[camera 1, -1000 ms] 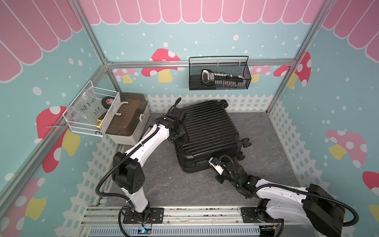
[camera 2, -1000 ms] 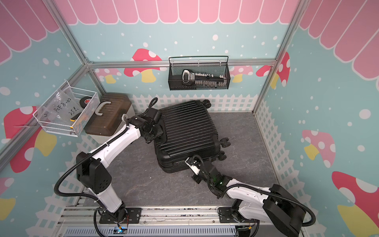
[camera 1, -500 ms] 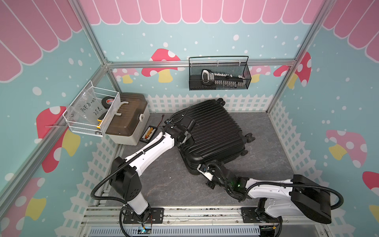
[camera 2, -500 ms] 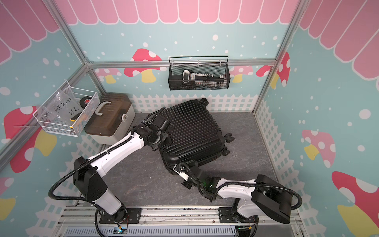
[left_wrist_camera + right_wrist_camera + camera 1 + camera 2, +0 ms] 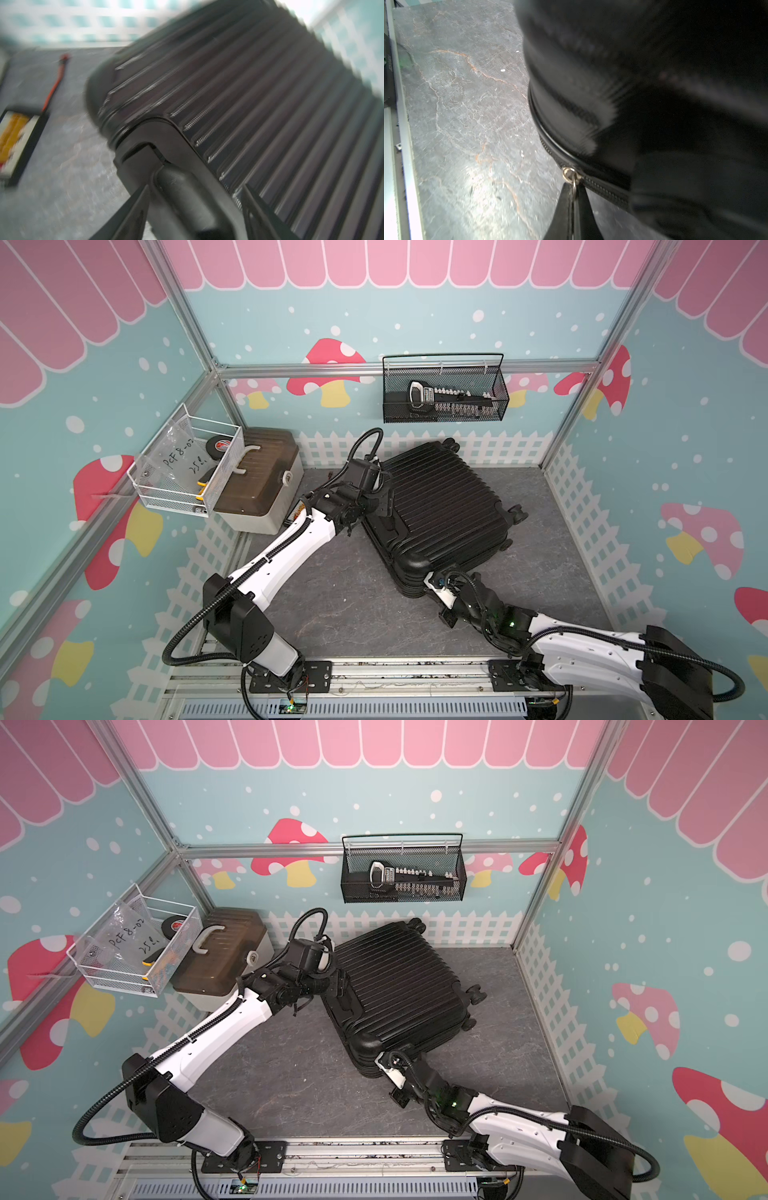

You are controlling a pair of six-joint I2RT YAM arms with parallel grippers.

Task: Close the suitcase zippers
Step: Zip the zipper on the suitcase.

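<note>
**Q:** Where was the case, and which way did it point?

**A:** The suitcase [image 5: 440, 514] lay flat on the desk [image 5: 340, 614], ribbed shell up, between my two arms. Its long axis ran slantwise. The handle end faced my left pincer [image 5: 380, 502] and the beige box [image 5: 257, 489], and the wheel end faced the back fence [image 5: 478, 443] and the right side.

**Q:** Pincers?

**A:** The left one stood apart, fingers [image 5: 133, 209] either side of a rounded black part at the handle end. It clamped nothing, as far as the blurred wrist view showed. My right pincer [image 5: 574, 199] was pinched tight on the zipper pull [image 5: 569, 174]. That was at the case's near corner, low by the desk, on the zipper track [image 5: 604, 190].

**Q:** What could go wrong?

**A:** My guess is that, with the left not bracing, a tug on the pull could drag or spin the whole case instead of running the slider. The thin tab could slip out of the pinch. The track also bends round that corner, so the slider might jam there if I pulled off its line.
</note>
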